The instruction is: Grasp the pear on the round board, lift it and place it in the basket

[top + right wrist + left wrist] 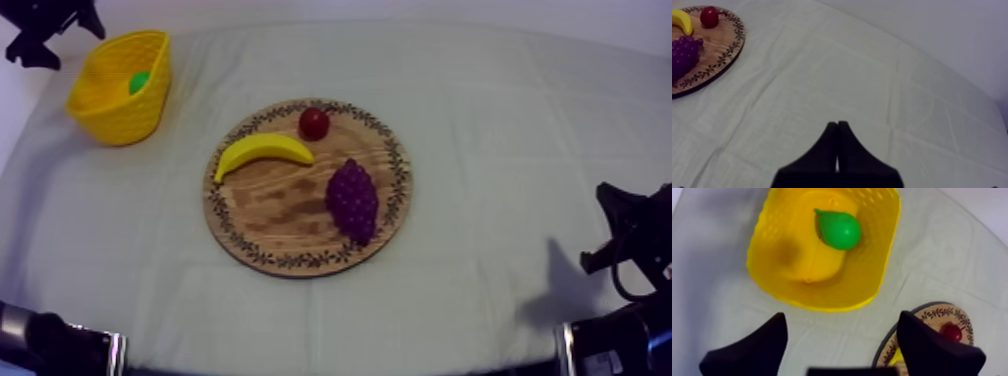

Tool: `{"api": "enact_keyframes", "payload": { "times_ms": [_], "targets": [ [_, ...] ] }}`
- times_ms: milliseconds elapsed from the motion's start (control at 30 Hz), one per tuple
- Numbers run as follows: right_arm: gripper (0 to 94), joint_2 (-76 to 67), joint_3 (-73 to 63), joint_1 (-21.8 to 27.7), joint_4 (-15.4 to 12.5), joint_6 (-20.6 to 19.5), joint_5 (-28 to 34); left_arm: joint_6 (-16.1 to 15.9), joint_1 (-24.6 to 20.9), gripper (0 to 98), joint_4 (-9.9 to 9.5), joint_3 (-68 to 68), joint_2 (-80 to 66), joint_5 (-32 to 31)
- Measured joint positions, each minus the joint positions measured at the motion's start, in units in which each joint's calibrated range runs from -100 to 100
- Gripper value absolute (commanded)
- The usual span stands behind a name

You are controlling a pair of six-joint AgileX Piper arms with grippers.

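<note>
The green pear [839, 229] lies inside the yellow basket [867, 273], near one wall. In the top view the basket [125, 118] stands at the far left of the table with the pear [139, 82] showing over its rim. My left gripper [839, 338] hovers near the basket, open and holding nothing; from above it [55, 30] is just beyond the basket. The round wooden board [270, 205] lies mid-table. My right gripper [837, 127] is shut on nothing over bare cloth and rests low at the right [620, 235].
On the board lie a banana [262, 152], a small red fruit [314, 123] and a bunch of grapes [352, 200]. The right wrist view takes in the board [719, 47] off to one side, with cloth all around.
</note>
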Motion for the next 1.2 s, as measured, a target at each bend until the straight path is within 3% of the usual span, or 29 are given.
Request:
{"api": "enact_keyframes", "payload": {
  "times_ms": [467, 767, 1200],
  "targets": [
    [0.2, 0.0, 0.0, 0.0, 0.0, 0.0, 0.0, -3.48, -1.23, 53.5, 3.75, 23.55, -20.26, -10.39],
    [0.2, 0.0, 0.0, 0.0, 0.0, 0.0, 0.0, -6.77, -2.09, 42.9, 4.66, 39.95, -32.19, -21.85],
    [0.2, 0.0, 0.0, 0.0, 0.0, 0.0, 0.0, -6.77, -2.16, 14.3, 5.01, 57.87, -47.22, -34.79]
  ]
}}
